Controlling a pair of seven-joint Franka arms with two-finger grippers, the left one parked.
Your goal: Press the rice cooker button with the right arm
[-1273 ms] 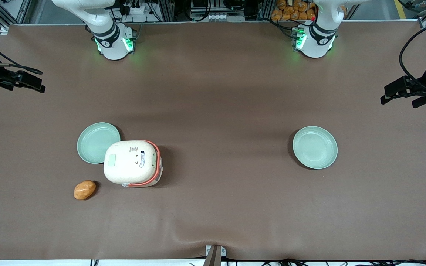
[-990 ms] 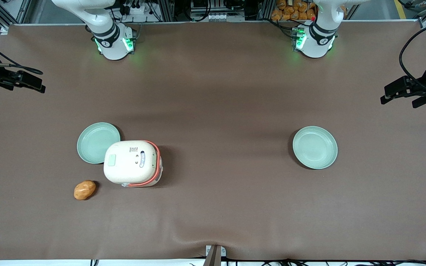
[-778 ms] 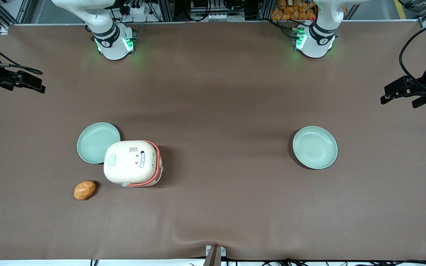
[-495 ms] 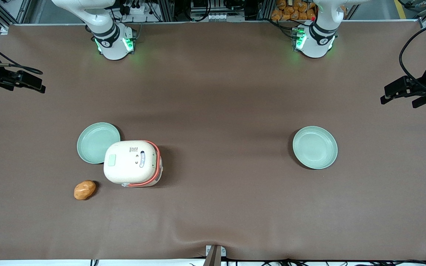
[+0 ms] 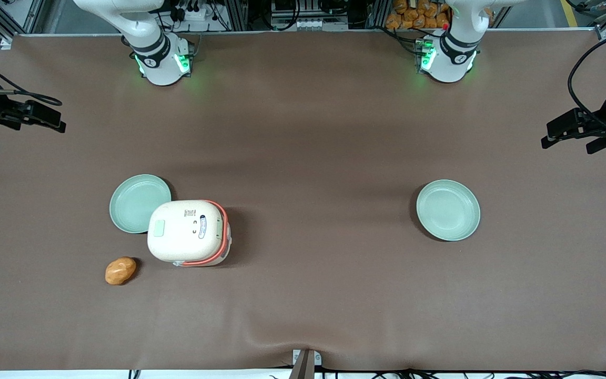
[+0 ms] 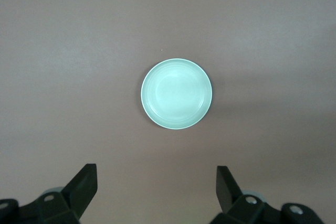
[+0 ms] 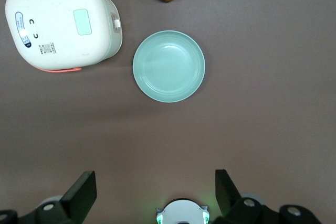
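Rice cooker (image 5: 188,232) sits lid-shut on the brown counter (image 5: 313,158), toward the working arm's end. A pale green plate (image 5: 139,203) lies just beside it, partly overlapped in the front view; a potato (image 5: 120,270) lies nearby, nearer the front camera.

Right arm's gripper (image 7: 156,195) hangs high above the counter, well apart from the cooker, fingers (image 7: 81,192) spread wide and holding nothing. Judged: a lookout pose, the approach not yet begun.

Second plate (image 5: 448,210) lies toward the parked arm's end.

Button hard to identify: a pale green square (image 7: 83,22) on the lid, a small tab (image 7: 116,23) on the cooker's side. Most of the arm is out of frame.
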